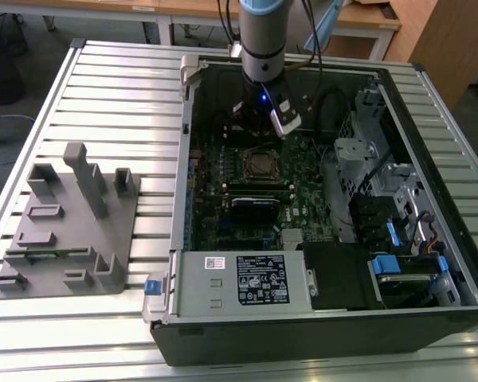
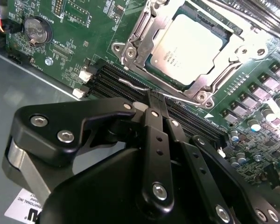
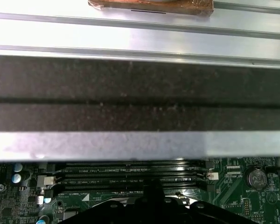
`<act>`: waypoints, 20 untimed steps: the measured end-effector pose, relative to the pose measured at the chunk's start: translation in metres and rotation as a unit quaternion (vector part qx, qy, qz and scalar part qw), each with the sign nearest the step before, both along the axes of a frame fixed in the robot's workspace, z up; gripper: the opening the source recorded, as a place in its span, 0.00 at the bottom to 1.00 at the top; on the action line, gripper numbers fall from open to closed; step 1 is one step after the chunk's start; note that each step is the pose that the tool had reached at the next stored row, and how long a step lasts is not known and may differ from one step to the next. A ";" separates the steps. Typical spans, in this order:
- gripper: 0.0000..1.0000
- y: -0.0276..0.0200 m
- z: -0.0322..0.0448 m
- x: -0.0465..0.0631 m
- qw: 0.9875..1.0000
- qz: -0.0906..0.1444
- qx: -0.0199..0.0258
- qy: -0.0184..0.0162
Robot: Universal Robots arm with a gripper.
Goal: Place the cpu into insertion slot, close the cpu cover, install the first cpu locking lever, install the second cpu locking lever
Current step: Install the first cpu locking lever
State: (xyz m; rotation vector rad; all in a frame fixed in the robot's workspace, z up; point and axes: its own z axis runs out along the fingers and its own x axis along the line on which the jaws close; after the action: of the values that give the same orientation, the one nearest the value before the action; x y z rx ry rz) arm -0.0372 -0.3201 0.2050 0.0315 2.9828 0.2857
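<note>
Around the cpu cover the green board lies low and open from above, while the black memory slots run just beside it and the claw sits over those slots

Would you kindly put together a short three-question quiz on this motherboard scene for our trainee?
1. True or false: the pincer holds the cpu.
2. The cover is: A) raised upright, B) down around the cpu, C) lying outside the case.
3. Fill in: the pincer tip is above the long black ___ slots.
Key: 1 false; 2 B; 3 memory.
</note>
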 end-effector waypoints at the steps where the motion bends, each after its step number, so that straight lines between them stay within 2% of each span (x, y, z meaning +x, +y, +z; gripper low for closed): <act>1: 0.11 -0.0002 -0.0004 0.000 1.000 0.000 0.000 0.000; 8: 0.11 -0.0014 -0.0041 0.002 1.000 -0.001 0.000 0.000; 20: 0.11 -0.0015 -0.0047 0.005 1.000 -0.005 0.000 0.000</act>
State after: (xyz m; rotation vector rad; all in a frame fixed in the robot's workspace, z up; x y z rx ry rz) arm -0.0319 -0.3216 0.2003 0.0453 2.9821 0.2842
